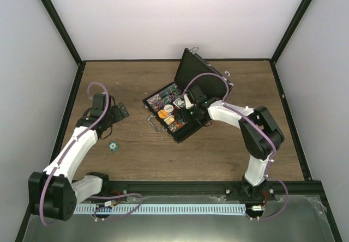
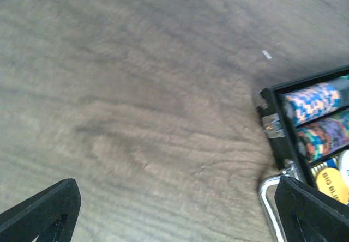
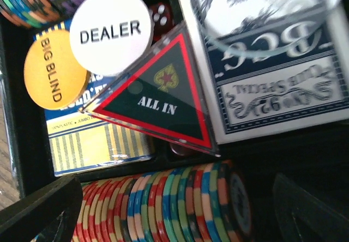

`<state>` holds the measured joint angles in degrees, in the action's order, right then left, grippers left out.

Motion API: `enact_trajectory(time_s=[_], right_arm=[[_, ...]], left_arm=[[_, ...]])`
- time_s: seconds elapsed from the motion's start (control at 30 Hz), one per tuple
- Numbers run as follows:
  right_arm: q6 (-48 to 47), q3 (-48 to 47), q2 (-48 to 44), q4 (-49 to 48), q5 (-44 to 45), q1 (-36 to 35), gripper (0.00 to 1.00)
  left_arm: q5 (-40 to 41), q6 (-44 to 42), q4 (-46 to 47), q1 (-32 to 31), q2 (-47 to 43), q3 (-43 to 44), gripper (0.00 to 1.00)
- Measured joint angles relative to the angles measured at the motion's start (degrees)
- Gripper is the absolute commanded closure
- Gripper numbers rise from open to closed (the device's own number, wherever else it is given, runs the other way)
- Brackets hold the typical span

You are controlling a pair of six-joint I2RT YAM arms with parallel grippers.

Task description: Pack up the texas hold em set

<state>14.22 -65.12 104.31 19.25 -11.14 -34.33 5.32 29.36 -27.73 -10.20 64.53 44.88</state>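
Case (image 1: pixel 199 76) open mid-table. My right gripper (image 3: pixel 180 209) hangs wide, empty, over its contents; left gripper (image 2: pixel 177 212) wide beside its handle (image 2: pixel 267 204). Risk: tilted ALL IN marker (image 3: pixel 155 97) could block closing; 1 chip (image 1: pixel 112 146) left of case gets missed.

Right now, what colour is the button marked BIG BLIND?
The button is orange, black letters; clearest in right wrist view.

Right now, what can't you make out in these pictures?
Top external: the loose chip is too small to read its value.
Right wrist: the red die is mostly hidden under the DEALER button and ALL IN triangle.
Left wrist: the case runs off the right edge; a finger hides part of its handle.
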Motion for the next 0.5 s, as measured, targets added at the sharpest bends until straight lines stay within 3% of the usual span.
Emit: enact_trajectory(time_s=[0.23, 0.5], right_arm=[[0.5, 0.0, -7.4, 0.7, 5.3, 0.5, 0.0], [1.7, 3.8, -16.6, -1.5, 6.7, 2.9, 0.0]], left_arm=[[3.6, 9.7, -9.2, 0.3, -4.3, -2.8, 0.0], [6.4, 19.9, -21.1, 0.4, -2.8, -3.0, 0.07]])
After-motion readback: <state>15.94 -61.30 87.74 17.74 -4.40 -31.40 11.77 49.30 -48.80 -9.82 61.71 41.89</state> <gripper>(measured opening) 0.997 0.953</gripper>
